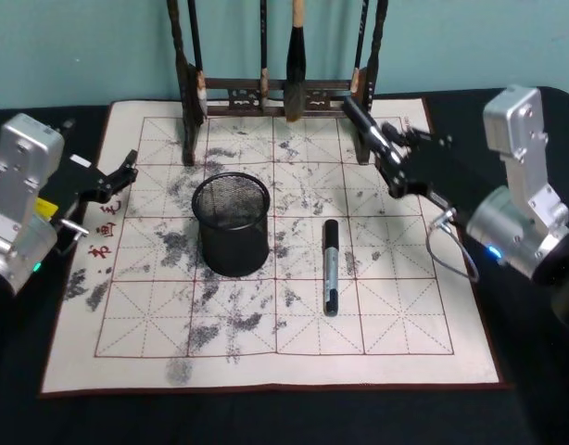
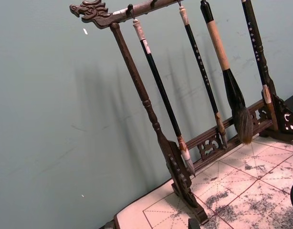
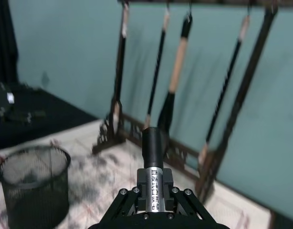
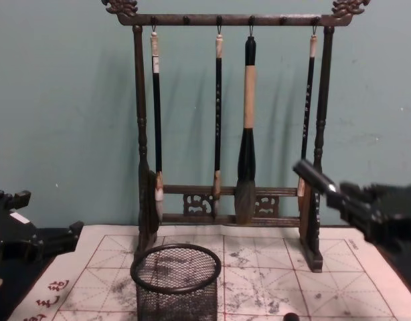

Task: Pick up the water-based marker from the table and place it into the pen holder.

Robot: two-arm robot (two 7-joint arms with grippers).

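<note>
Mesh holder (image 1: pixel 231 222) is standing mid-mat (image 1: pixel 414 357). Your right gripper (image 1: pixel 391 159) is pinching a marker (image 1: pixel 363 120) aloft at far right, beside the rack (image 1: pixel 266 93). A second marker (image 1: pixel 330 269) is lying right of the holder. Your left gripper (image 1: pixel 127 171) is idling at the mat's left edge; you cannot tell its grip.

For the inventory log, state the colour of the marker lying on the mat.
The marker: black ends, silvery-grey barrel; clearest in the head view.

A dark wooden brush rack (image 4: pixel 140 120) with 4 hanging brushes (image 4: pixel 245 134) stands on the ink-stained grid mat (image 1: pixel 405 315).
</note>
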